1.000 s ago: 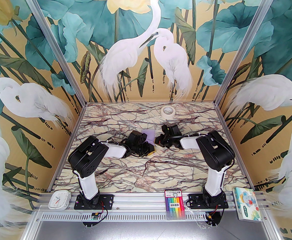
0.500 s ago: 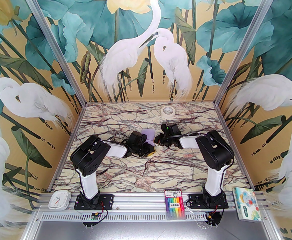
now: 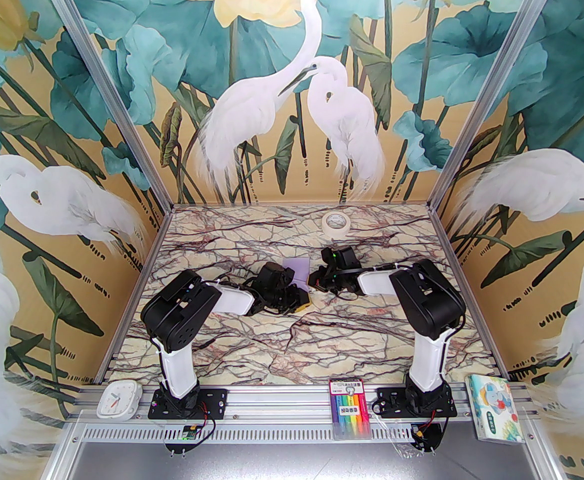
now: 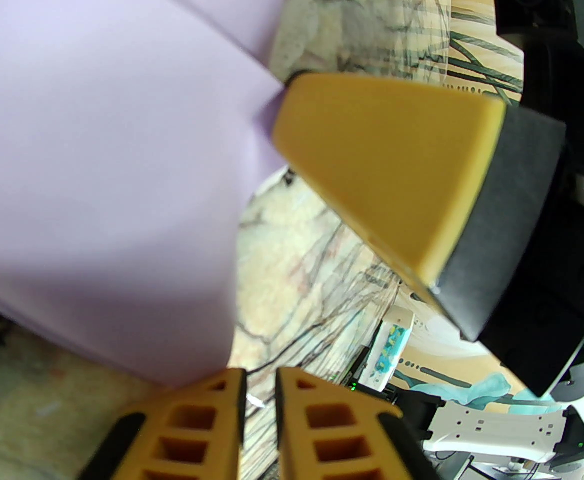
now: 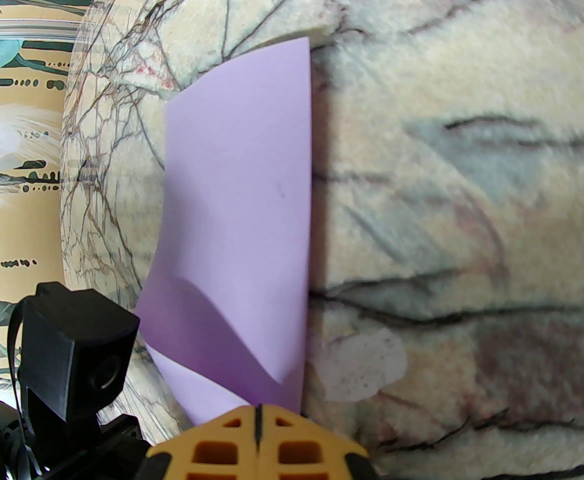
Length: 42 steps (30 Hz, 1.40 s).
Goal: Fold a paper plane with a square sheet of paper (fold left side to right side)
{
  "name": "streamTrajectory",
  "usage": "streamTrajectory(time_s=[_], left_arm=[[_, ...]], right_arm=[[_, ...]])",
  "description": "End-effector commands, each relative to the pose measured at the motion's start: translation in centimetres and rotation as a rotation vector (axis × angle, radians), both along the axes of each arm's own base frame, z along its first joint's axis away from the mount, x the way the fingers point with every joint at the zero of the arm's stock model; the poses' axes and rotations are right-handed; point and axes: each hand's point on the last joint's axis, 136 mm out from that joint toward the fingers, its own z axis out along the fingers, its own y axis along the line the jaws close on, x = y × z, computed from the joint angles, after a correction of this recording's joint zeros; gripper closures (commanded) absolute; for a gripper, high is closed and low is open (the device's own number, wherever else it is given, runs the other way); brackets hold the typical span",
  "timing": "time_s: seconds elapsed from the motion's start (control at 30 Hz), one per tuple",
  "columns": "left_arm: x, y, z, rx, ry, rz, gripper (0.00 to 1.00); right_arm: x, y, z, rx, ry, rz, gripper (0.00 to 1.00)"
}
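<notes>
One lavender sheet (image 5: 241, 228) is seen mid-table, lifted and bowed between the two grippers; no plane has been formed yet. The right gripper (image 5: 257, 420) is shut, and its tip is set against the sheet's right side at a crease. A narrow slit is seen between the fingers of the left gripper (image 4: 260, 393), with the sheet's corner touching one finger; whether paper is nipped cannot be told. The sheet's long side is laid straight away from the right fingers, so the fold rightward is judged to hinge there. One tape roll (image 3: 335, 223) is seen far back.
</notes>
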Motion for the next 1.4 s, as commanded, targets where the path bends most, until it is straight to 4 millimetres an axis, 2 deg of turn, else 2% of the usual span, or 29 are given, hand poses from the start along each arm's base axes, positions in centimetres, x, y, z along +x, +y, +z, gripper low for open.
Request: streamTrajectory(time_s=[0.0,0.57,0.87,1.2,1.37], left_arm=[[-0.1,-0.6,-0.2,-0.008,0.006,-0.026,0.83],[-0.1,-0.4,-0.8,0.018,0.03,-0.019,0.83],[0.2,-0.7,0.4,-0.004,0.0,-0.02,0.82],[2.3,0.3,4.4,-0.07,-0.07,0.049,0.78],[2.8,0.6,3.6,-0.053,-0.053,0.072,0.78]], right_arm=[[0.6,-0.2,-0.7,-0.022,-0.007,0.002,1.0],[0.8,-0.2,-0.9,-0.022,-0.003,-0.003,1.0],[0.7,-0.3,-1.7,-0.04,0.019,-0.001,1.0],[0.4,-0.5,-2.2,-0.063,0.034,0.016,1.0],[0.4,-0.5,-2.0,-0.071,0.026,0.017,1.0]])
